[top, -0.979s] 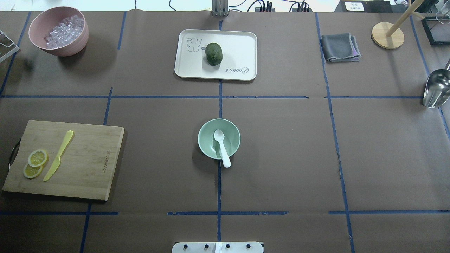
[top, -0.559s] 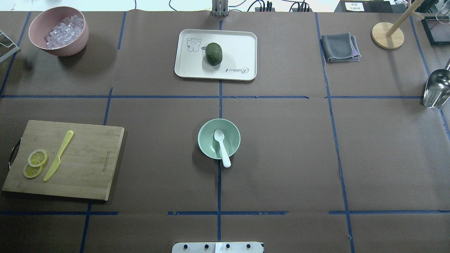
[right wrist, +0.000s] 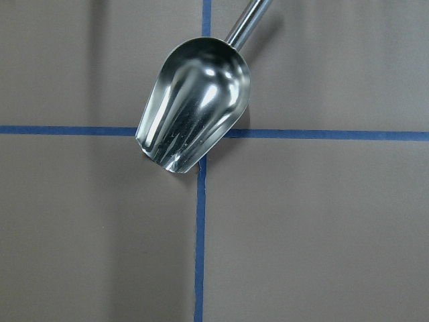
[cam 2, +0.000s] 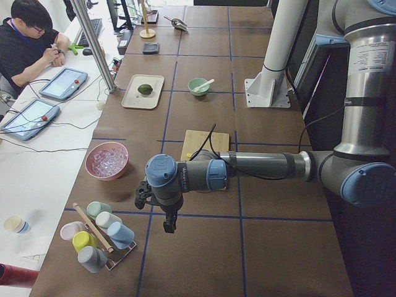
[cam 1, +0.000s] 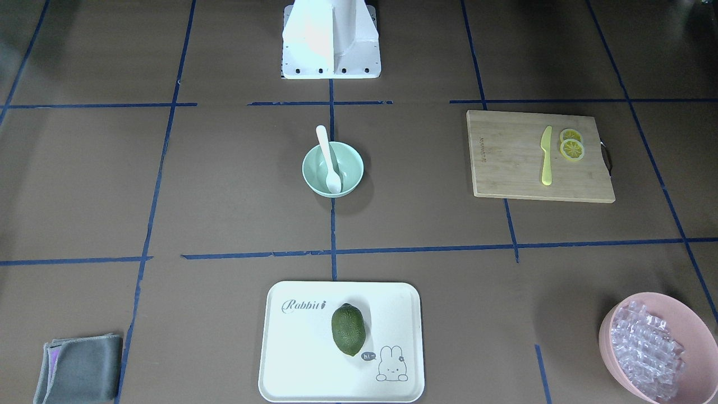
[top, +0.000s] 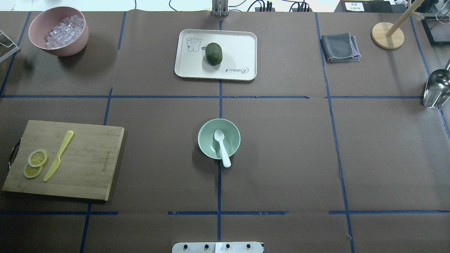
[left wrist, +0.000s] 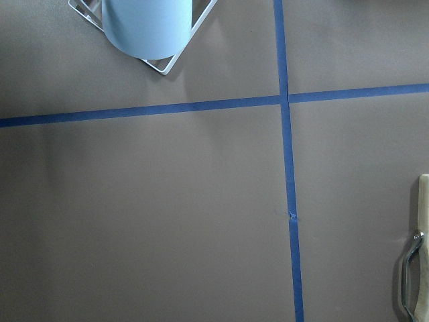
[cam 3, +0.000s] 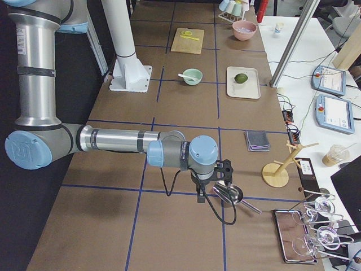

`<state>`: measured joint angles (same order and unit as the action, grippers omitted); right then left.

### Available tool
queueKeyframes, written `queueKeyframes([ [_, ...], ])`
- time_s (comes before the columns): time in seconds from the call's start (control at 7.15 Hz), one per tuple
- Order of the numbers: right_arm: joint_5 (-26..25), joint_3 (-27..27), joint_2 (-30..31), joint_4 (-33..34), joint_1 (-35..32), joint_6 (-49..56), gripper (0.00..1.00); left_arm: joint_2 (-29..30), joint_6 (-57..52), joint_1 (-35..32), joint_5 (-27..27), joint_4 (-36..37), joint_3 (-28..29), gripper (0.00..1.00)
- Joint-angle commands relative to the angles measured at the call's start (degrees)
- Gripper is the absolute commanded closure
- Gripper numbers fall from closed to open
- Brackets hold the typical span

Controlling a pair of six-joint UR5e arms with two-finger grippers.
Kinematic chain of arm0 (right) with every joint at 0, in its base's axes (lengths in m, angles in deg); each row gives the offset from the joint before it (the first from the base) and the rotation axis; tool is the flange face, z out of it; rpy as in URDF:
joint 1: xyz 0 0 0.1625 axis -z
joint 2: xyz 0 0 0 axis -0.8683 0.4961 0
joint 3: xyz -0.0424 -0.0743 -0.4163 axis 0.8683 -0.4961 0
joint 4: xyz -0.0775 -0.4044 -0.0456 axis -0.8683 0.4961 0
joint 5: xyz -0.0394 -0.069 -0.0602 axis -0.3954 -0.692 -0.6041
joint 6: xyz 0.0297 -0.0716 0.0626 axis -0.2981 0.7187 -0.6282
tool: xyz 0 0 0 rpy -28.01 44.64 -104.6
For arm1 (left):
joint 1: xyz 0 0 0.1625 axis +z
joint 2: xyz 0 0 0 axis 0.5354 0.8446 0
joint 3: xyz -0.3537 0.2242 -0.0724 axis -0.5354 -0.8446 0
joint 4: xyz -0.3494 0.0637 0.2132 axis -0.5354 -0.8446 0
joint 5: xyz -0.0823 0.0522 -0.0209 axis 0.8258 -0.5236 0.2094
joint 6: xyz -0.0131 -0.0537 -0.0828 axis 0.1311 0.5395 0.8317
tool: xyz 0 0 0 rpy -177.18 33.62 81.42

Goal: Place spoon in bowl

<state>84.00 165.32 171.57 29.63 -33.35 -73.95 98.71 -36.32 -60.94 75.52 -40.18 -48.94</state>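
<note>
Neither hand appears in the overhead or front views, and the wrist cameras show no fingers. The left hand (cam 2: 168,224) is seen only from the side, small and dark. It points down over the bench (top: 281,158) near a rack of cups (cam 2: 99,238), and I cannot tell whether it is open or closed. The right hand (cam 3: 201,195) is also seen only from the side, over the far right end of the bench just beside a metal scoop (right wrist: 194,111). Its state cannot be told either.

The scoop's handle runs out of the right wrist view at the top, and the overhead view cuts the scoop at its right edge. The left wrist view shows brown paper, blue tape, a pale blue cup (left wrist: 147,27) cut off at the top, and a sliver of the board's handle at the right edge.

The spoon (top: 222,149) lies in the bowl (top: 207,140) at mid-bench. Its scoop is down inside and its handle leans on the rim and juts out towards the robot.

The pink bowl (top: 75,42) holds clear cubes (top: 65,30). The tray (top: 239,45) carries one dark green fruit (top: 213,53). On the board (top: 88,158) lie a yellow knife (top: 59,155) and two lemon slices (top: 35,163), which overlap. A folded grey cloth (top: 340,47) lies near a wooden stand (top: 387,35) whose top is out of frame.
</note>
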Motion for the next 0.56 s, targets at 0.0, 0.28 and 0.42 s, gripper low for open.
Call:
queueKeyframes([
  [0.0,0.0,0.0,0.0,0.0,0.0,-0.2,0.0,0.0,0.0,0.1,0.1,0.0,0.2,0.0],
  [0.28,0.1,0.1,0.0,0.0,0.0,-0.1,0.0,0.0,0.0,0.0,0.1,-0.1,0.2,0.0],
  [0.42,0.1,0.0,-0.2,0.0,0.0,-0.5,0.0,0.0,0.0,0.0,0.1,-0.1,0.1,0.0],
])
